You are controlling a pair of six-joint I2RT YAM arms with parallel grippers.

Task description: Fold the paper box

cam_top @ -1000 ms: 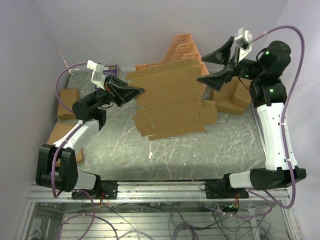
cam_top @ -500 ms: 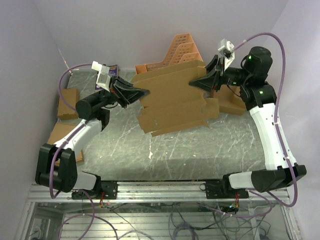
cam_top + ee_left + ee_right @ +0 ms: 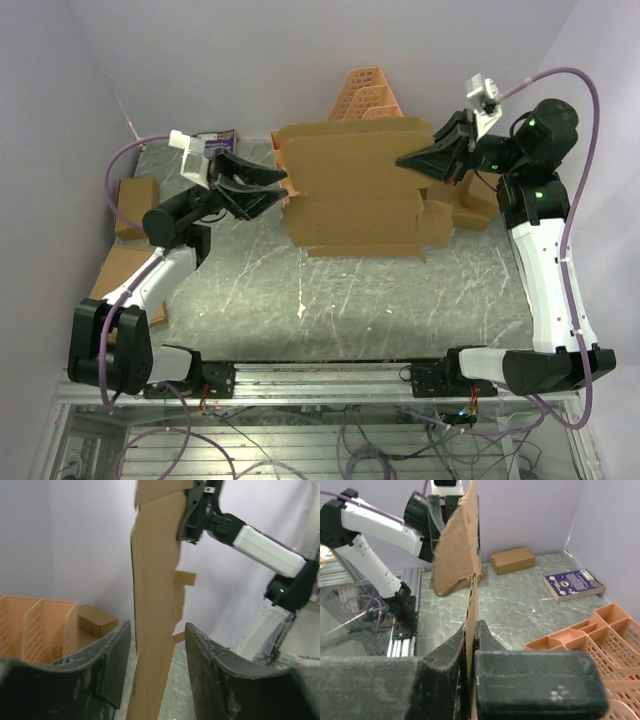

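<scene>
The paper box (image 3: pixel 350 185) is a flat brown die-cut sheet standing on edge above the table, its flaps unfolded. My right gripper (image 3: pixel 412 160) is shut on its upper right edge; in the right wrist view the sheet (image 3: pixel 455 545) runs edge-on out of the clamped jaws (image 3: pixel 472 630). My left gripper (image 3: pixel 278 185) is open at the sheet's left edge. Seen from the left wrist, the sheet (image 3: pixel 155 580) hangs between the two fingers (image 3: pixel 157 630) with a gap on each side.
An orange lattice rack (image 3: pixel 362 95) stands behind the sheet. A purple book (image 3: pixel 215 140) lies at the back left. Ready-made cardboard boxes sit at the left (image 3: pixel 135 205), the front left (image 3: pixel 125 275), and under the right arm (image 3: pixel 470 205).
My right gripper came in and shut on the sheet's right edge. My left gripper opened and let go of the left edge. The sheet swung from tilted to level.
</scene>
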